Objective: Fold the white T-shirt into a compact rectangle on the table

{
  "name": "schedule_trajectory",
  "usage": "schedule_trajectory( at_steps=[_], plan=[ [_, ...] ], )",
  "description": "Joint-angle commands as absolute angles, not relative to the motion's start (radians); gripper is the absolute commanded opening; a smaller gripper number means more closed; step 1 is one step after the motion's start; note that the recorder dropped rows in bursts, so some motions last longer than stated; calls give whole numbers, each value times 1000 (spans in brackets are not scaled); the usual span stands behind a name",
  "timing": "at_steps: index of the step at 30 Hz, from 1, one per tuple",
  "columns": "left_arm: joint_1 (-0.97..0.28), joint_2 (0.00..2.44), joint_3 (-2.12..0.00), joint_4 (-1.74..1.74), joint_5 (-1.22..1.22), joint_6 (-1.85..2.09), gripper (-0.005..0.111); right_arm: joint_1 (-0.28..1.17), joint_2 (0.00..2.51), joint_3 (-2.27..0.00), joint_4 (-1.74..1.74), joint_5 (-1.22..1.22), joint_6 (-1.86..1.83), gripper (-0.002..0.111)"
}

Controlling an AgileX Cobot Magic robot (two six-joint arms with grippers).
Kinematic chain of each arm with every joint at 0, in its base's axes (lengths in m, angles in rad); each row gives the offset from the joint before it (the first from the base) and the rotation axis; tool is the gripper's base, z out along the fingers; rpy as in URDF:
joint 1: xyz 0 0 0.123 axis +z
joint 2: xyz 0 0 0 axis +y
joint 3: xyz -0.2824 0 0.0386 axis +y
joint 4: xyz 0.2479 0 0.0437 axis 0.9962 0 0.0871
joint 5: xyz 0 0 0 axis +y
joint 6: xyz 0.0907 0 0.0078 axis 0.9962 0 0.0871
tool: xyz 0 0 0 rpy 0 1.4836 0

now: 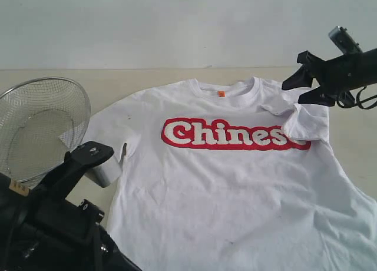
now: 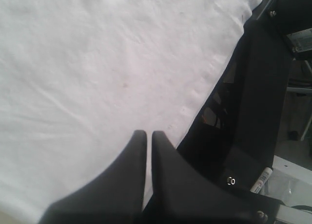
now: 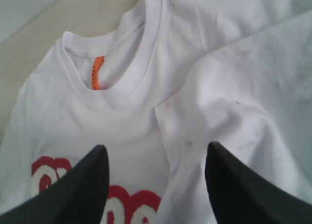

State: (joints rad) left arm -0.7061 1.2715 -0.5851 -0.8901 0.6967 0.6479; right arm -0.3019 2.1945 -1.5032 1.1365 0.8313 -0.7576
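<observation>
Exterior view: white T-shirt [image 1: 235, 188] lies face-up and spread on the table [image 1: 147, 79], collar toward the far edge, hem toward the camera. Red-and-white lettering [image 1: 230, 134] runs across the chest. Orange neck tag [image 1: 221, 93] sits inside the collar. Sleeve [image 1: 306, 121] on the view's right side is folded inward onto the chest and covers the end of the lettering. Opposite sleeve lies flat, pointing toward a wire-mesh basket [image 1: 41, 124] that stands on the table at the view's left, just beside the shirt.

R gripper [image 1: 303, 85]: above the shirt's shoulder, near the folded sleeve. Jaws partly open, nothing between them. R wrist view confirms: both fingers partly apart, with collar, tag [image 3: 97, 73] and folded sleeve fabric [image 3: 229, 102] seen below the gap. Contact w/ fabric not visible.

L gripper [image 2: 146, 136]: L wrist view shows the two fingers pressed together, only a thin slit between, no cloth seen in the slit. Plain white shirt fabric [image 2: 97, 63] fills the area beneath. Whether the tips touch the fabric cannot be told. Ext. view shows the L arm low at the near-left corner, by the shirt's edge.
</observation>
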Motion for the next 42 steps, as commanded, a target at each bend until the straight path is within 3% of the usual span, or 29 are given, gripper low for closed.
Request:
schedule_trajectory(
  at_steps=[1,12,21,42],
  plan=[
    [-707,1264,-582,-901,700,644,5,-278,2196,-1594,964,890,-740,52],
    [-707,1264,-582,-901,700,646,5,-39,2160,-1758,219,870,-514,52],
    [-707,1264,-582,-901,706,646,5,94,2184,-1756,-108,810,-318,52],
    [-707,1264,-582,-901,706,646,5,92,2267,-1756,-117,838,-273,52]
  ],
)
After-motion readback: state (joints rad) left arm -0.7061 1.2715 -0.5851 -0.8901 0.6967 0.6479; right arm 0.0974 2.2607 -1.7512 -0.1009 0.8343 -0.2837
